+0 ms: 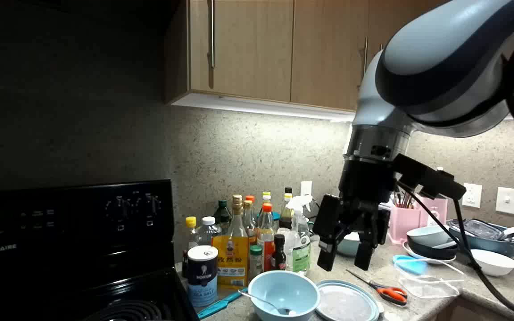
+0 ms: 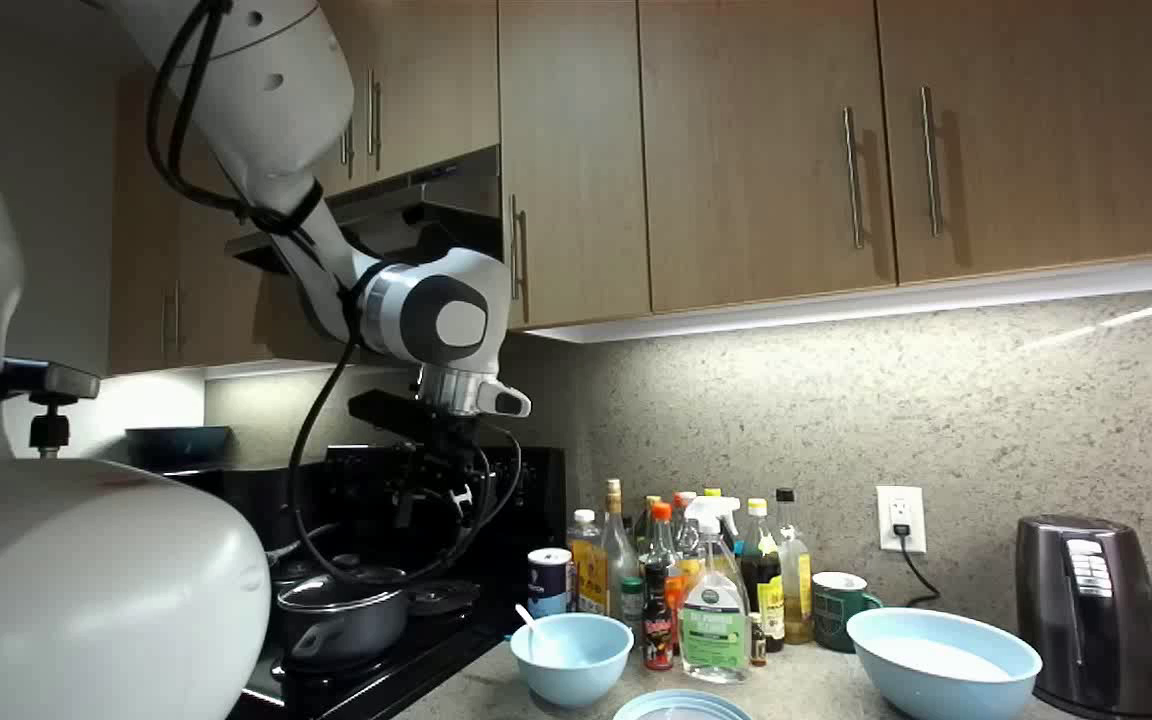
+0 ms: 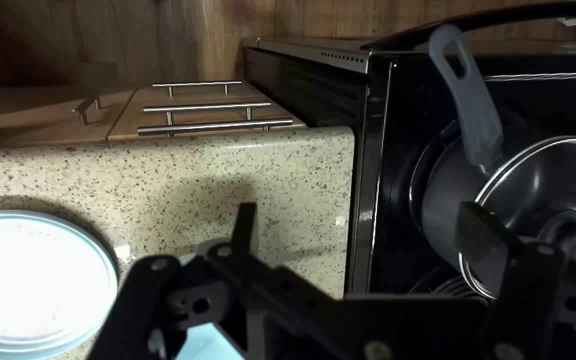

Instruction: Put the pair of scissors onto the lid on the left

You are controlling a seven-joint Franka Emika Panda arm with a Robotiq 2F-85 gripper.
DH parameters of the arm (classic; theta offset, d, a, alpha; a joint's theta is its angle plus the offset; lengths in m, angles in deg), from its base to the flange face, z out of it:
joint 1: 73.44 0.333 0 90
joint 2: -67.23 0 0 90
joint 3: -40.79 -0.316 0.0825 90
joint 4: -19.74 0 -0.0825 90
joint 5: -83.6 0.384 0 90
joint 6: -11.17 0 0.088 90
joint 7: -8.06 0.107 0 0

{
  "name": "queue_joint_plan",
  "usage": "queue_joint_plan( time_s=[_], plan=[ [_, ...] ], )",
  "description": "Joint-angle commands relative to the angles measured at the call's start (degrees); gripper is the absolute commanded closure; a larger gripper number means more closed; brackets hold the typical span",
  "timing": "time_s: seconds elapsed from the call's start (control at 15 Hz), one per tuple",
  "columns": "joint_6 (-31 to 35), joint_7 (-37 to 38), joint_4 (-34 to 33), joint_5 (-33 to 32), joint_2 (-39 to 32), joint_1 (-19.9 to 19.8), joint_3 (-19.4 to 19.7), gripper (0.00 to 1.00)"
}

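Observation:
The scissors (image 1: pixel 391 292), with orange-red handles and dark metal blades, lie on the counter in an exterior view. They are out of view in the wrist view. The lid (image 1: pixel 345 305), a flat white disc with a pale teal rim, lies on the counter beside the scissors. The lid also shows at the left of the wrist view (image 3: pixel 33 285) and at the bottom edge of an exterior view (image 2: pixel 681 708). My gripper (image 1: pixel 345 263) is open with nothing between its fingers, raised above the counter. In the wrist view its fingers (image 3: pixel 360 212) span the counter and stove edge.
A pale teal bowl (image 1: pixel 286 287) with a spoon stands beside the lid. A salt canister (image 1: pixel 202 275), a teal utensil (image 1: pixel 221 306) and several bottles stand or lie nearby. A clear plastic box (image 1: pixel 433 285) is near the scissors. A lidded pot (image 3: pixel 448 210) sits on the stove.

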Motion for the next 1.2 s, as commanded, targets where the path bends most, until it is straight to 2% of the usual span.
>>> queue_joint_plan(
  time_s=[0.0, 0.73, 1.13],
  plan=[
    [-0.2, -0.3, -0.1, 0.3, 0.0, -1.0, -0.9, 0.00],
    [-0.2, -0.3, -0.1, 0.3, 0.0, -1.0, -0.9, 0.00],
    [0.2, 0.1, -2.2, 1.1, -3.3, -4.0, 1.4, 0.00]
  ],
)
